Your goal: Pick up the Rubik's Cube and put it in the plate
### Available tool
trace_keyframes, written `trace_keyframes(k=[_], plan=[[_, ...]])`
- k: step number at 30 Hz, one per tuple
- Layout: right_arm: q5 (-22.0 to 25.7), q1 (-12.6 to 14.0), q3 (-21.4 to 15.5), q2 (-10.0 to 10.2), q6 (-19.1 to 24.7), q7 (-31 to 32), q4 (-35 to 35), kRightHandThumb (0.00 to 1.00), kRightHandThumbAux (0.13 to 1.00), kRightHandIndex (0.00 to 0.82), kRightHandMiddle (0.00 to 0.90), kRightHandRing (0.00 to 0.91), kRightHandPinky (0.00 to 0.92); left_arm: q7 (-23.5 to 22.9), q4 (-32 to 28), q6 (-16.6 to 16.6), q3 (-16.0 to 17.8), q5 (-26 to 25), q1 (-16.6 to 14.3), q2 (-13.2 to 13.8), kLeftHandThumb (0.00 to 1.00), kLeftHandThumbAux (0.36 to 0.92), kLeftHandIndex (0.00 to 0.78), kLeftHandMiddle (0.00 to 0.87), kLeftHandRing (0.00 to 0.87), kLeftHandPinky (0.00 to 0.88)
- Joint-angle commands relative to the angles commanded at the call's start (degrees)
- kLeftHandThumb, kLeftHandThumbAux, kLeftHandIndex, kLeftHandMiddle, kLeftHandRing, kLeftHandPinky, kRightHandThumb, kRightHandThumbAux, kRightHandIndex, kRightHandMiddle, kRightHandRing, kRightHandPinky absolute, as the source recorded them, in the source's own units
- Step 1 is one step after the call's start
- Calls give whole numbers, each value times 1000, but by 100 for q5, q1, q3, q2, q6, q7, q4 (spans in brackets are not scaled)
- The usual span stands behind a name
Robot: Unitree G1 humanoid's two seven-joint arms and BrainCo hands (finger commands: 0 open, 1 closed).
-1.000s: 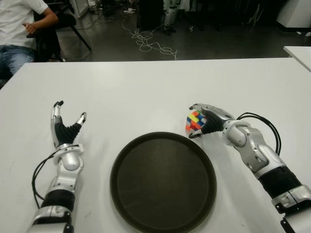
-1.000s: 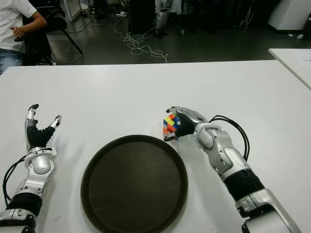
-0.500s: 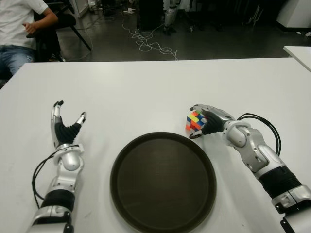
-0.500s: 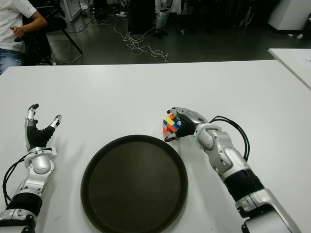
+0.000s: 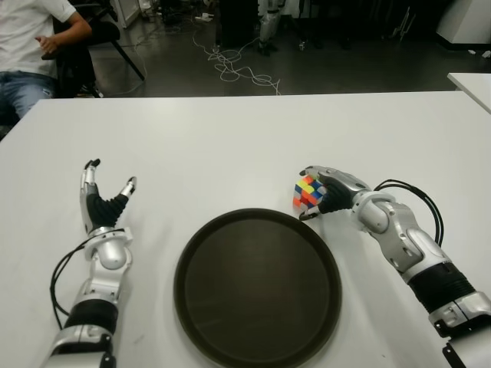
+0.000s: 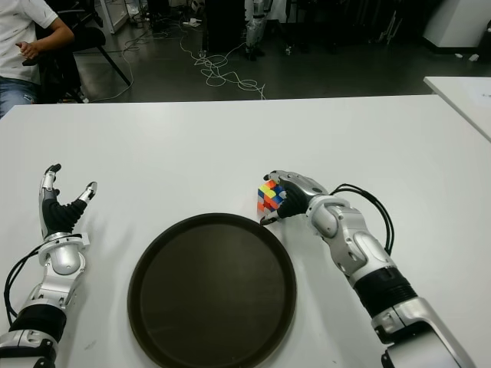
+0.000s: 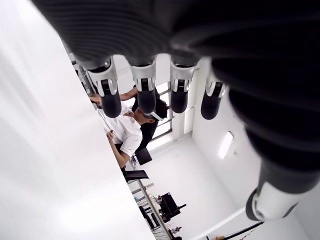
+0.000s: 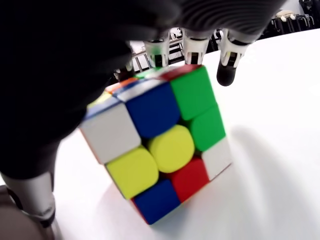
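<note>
- At the table's (image 5: 230,138) left side, the left hand (image 5: 103,201) is held upright, fingers spread and empty, clear of the work.
- Centrally, the plate (image 5: 257,287) is kept bare to receive the cube.
- Just beyond the plate's right rim, the cube (image 5: 308,190) sits within the right hand (image 5: 331,188), fingers still open around it, seemingly for lifting.

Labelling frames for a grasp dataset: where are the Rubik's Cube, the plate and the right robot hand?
Rubik's Cube (image 5: 306,189), left eye view, coloured face.
Plate (image 5: 257,285), left eye view, bare centre.
Right robot hand (image 6: 292,190), right eye view, knuckles over cube.

plate (image 5: 257,287) bare | beside Rubik's Cube (image 5: 308,190) | gap probably slight
</note>
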Motion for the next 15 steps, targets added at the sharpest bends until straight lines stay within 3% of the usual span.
trace_keyframes(k=[15], plan=[[57,-129,-54,118,-36,-175,249,0,716,0,0,0,0,-15,-16,30,-9,7,13,10,0,671,8,1,0,15]])
